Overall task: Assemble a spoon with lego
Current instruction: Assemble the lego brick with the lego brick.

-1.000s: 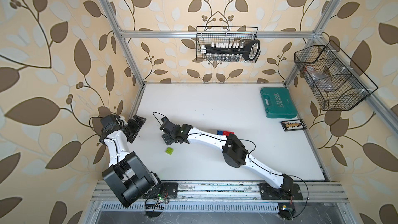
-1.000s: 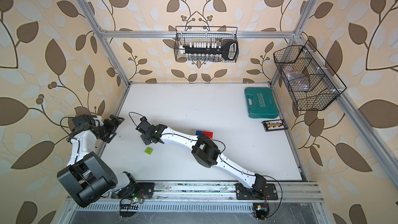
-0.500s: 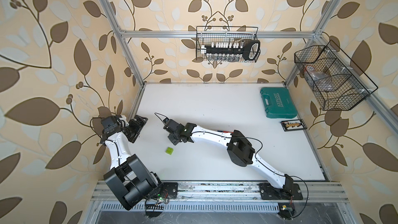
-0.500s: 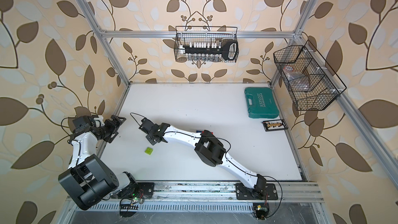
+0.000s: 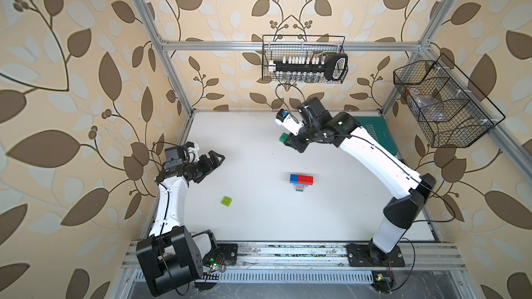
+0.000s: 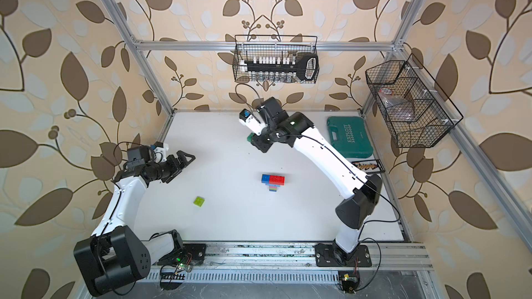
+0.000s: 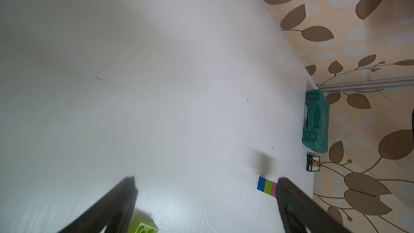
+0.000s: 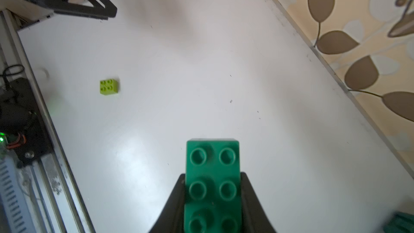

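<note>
The right gripper [image 5: 289, 141] clamps a dark green brick [image 8: 212, 171] between its jaws. It holds the brick studs-up and clear of the white table [image 5: 259, 220], toward the far middle. The left gripper [image 5: 215, 160] hangs at the table's left edge with its jaws spread wide and nothing between them.

The partly built spoon [image 5: 300, 181] stands upright near the table's centre. A blue brick [image 5: 294, 178] and a red brick [image 5: 305, 179] sit side by side and touching. A short stem [image 5: 300, 188] of pink, lime and blue strips runs from them down to the table.

A loose lime brick [image 5: 226, 201] sits alone on the near left, well apart from the spoon and both grippers. A teal tool case [image 6: 349, 136] lies at the far right, against the wall.
</note>
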Action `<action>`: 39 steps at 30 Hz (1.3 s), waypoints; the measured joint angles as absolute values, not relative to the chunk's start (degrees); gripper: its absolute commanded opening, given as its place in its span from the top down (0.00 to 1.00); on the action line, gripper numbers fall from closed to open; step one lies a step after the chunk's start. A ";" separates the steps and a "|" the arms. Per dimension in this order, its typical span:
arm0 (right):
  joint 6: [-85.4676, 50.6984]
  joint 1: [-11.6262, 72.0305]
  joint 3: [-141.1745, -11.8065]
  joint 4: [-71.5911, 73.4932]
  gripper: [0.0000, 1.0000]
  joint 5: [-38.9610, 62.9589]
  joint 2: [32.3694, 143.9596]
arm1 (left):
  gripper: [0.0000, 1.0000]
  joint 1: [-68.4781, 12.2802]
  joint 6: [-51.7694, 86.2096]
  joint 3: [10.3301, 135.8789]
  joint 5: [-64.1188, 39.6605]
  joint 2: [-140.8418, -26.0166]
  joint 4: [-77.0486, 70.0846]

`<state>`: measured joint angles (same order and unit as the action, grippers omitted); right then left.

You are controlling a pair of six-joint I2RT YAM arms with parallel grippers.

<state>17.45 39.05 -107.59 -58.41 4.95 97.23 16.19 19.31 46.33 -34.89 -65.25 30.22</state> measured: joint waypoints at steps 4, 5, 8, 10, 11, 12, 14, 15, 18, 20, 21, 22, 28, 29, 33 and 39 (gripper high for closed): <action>27.83 39.33 -95.26 -62.22 1.00 6.52 88.86 | 0.01 8.58 19.25 44.51 -34.96 -65.12 29.89; 29.91 38.92 -92.92 -63.16 1.00 7.46 87.66 | 0.01 6.22 19.00 44.05 -34.94 -65.12 29.85; 34.26 36.84 -88.49 -64.42 1.00 9.41 86.48 | 0.01 -0.82 17.69 42.96 -34.57 -64.84 29.82; 36.01 36.16 -86.43 -64.34 1.00 9.76 86.54 | 0.01 -5.15 16.60 42.09 -34.11 -63.90 29.76; 36.75 36.03 -85.25 -64.05 1.00 10.26 86.54 | 0.01 -7.11 16.19 41.47 -33.78 -63.00 29.69; 37.41 35.99 -83.99 -63.51 1.00 11.03 86.52 | 0.01 -8.80 15.79 40.75 -33.43 -61.91 29.50; 38.20 35.90 -81.34 -61.41 1.00 12.36 86.48 | 0.01 -10.83 15.18 39.57 -33.01 -59.72 29.39; 38.48 35.81 -79.75 -59.94 1.00 13.04 86.41 | 0.01 -11.73 15.03 39.24 -32.86 -58.85 29.41; 38.83 35.20 -75.53 -56.03 1.00 15.09 86.21 | 0.01 -13.26 14.81 39.18 -31.97 -58.59 29.12; 38.83 34.76 -73.45 -53.49 1.00 16.10 86.19 | 0.01 -13.61 14.79 39.18 -31.57 -59.16 29.04; 38.76 34.54 -72.47 -52.01 1.00 16.47 86.11 | 0.01 -13.63 14.79 39.18 -31.48 -59.44 29.04; 38.65 34.35 -71.64 -50.72 1.00 16.78 85.95 | 0.01 -13.63 14.79 39.18 -31.42 -59.66 29.04; 37.54 33.41 -67.35 -43.09 1.00 18.20 83.96 | 0.01 -14.00 14.79 39.18 -31.16 -60.16 28.77; 37.52 33.32 -67.00 -42.22 1.00 18.33 83.83 | 0.01 -14.26 14.79 39.18 -31.16 -60.40 28.71; 37.50 33.19 -66.63 -40.10 1.00 18.70 83.85 | 0.01 -15.42 14.72 39.18 -31.09 -61.52 28.58; 37.52 32.97 -66.63 -38.06 1.00 18.74 84.36 | 0.01 -16.58 14.52 39.18 -30.98 -61.69 28.56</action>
<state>37.52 32.97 -66.63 -38.06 18.74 84.36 -16.58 14.52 39.18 -30.98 -61.69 28.56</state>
